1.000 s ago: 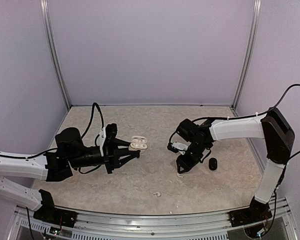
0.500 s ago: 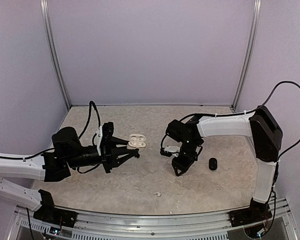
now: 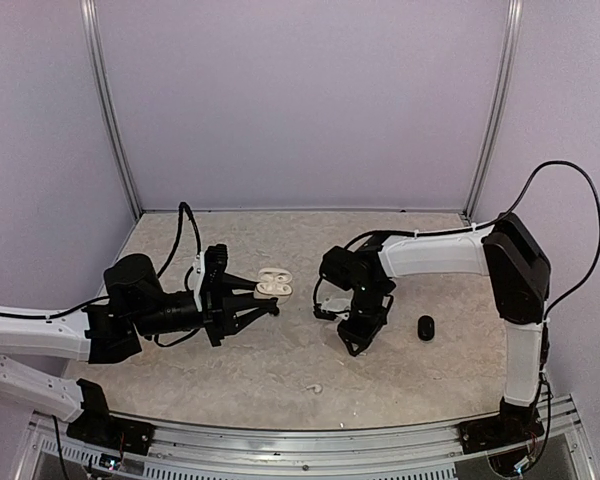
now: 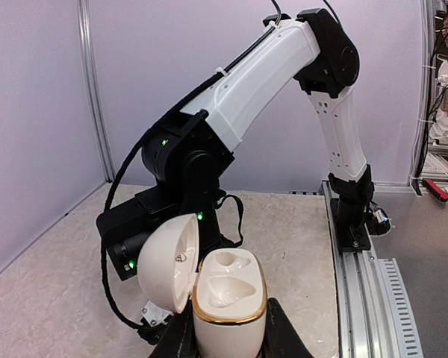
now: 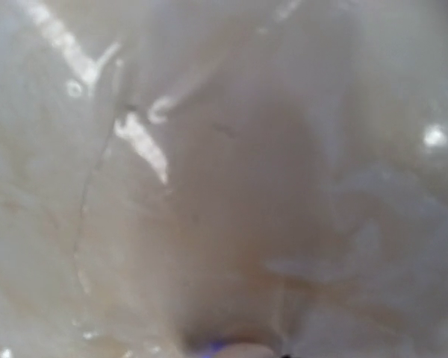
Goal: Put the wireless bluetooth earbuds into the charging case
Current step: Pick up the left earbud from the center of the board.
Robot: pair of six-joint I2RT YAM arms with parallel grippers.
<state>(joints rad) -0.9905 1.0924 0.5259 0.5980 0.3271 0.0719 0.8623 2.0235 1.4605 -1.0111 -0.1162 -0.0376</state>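
Top external: one charging case [image 3: 275, 285], open.

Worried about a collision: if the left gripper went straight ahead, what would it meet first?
Probably the right arm's black wrist, directly beyond the open charging case that the left gripper holds; depth unclear.

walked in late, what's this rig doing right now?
The left claw grips an open white charging case, lid flipped back, both wells empty. The right claw is low over the table. A black pebble-shaped object lies apart to its right. The right wrist view is a blur, so I can't tell whether that claw holds an earbud.
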